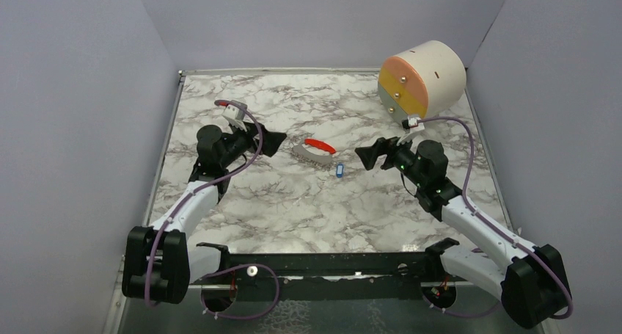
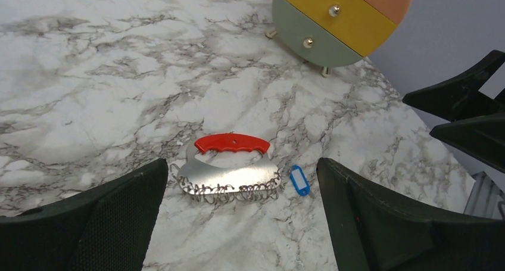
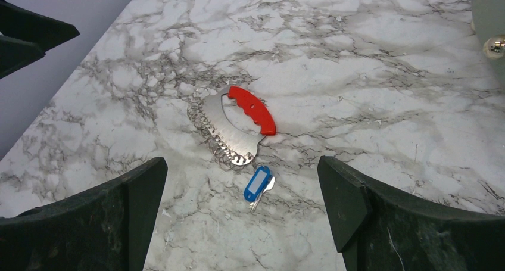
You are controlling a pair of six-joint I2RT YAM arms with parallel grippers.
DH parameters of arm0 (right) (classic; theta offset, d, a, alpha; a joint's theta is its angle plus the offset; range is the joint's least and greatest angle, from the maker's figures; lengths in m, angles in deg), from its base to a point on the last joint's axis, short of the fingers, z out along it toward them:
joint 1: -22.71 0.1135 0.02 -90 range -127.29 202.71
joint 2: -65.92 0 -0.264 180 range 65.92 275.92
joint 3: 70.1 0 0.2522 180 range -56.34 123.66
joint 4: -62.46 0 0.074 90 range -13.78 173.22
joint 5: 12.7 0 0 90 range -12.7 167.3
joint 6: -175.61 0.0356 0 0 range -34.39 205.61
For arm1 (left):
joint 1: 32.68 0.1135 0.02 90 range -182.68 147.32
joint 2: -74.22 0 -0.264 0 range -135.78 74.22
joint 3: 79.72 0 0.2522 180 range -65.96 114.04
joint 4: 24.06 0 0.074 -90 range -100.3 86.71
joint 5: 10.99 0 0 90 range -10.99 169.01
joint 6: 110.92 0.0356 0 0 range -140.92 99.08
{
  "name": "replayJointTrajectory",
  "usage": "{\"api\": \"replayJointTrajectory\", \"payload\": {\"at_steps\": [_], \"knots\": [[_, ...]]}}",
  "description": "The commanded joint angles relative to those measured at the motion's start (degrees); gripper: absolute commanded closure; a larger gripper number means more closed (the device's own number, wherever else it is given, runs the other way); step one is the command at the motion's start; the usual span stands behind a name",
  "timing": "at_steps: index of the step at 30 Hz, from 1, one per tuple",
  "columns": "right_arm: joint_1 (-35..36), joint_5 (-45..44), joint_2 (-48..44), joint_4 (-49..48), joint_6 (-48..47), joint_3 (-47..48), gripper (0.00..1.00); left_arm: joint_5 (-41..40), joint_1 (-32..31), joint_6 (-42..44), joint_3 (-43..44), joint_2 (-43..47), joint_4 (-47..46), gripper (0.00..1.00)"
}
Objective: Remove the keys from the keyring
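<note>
The keyring (image 1: 314, 150) and keys (image 1: 339, 170) lying at the middle of the tabletop (image 1: 293, 205), between two tools.
We are observing the left tool (image 1: 276, 142) and right tool (image 1: 367, 155) both gaping wide, holding nothing; the keys are resting just beside the keyring, toward the near edge.

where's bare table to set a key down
Free: the near strip of table between key and arm bases, and the far left corner. Crowded: the middle, where left gripper and right gripper flank the keyring, and by the drawers.
</note>
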Motion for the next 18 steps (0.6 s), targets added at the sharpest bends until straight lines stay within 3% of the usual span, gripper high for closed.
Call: {"api": "replayJointTrajectory", "payload": {"at_steps": [1, 3, 6, 7, 8, 12, 15, 18], "knots": [[0.1, 1.9, 0.2, 0.2, -3.6, 0.5, 0.00, 4.9, -0.1, -9.7, 0.9, -5.0, -8.2, 0.03], [0.2, 3.2, 1.8, 1.5, -5.1, 0.9, 0.00, 8.6, -0.1, -14.5, 1.5, -8.6, -12.3, 0.16], [0.2, 4.7, 3.9, 1.9, -5.9, 1.2, 0.00, 14.3, -0.1, -18.7, 4.0, -14.5, -16.0, 0.18], [0.2, 4.9, 4.4, 1.5, -5.9, 1.1, 0.00, 15.9, -0.1, -20.1, 4.1, -16.0, -19.4, 0.16], [0.3, 4.8, 5.0, 1.2, -5.9, 0.9, 0.00, 17.5, -0.1, -21.7, 3.4, -17.1, -23.8, 0.04], [1.3, 2.4, 7.4, 1.9, -6.7, 1.5, 0.07, 18.5, 0.0, -27.6, -2.2, -17.8, -41.5, 0.01], [3.0, 0.4, 10.0, 2.6, -7.6, 2.4, 0.22, 17.2, 0.0, -27.6, -2.9, -17.0, -40.9, 0.01], [6.6, -3.0, 13.1, 2.9, -8.4, 3.8, 0.30, 14.6, -0.1, -24.0, -4.8, -14.0, -37.7, 0.01]]}}
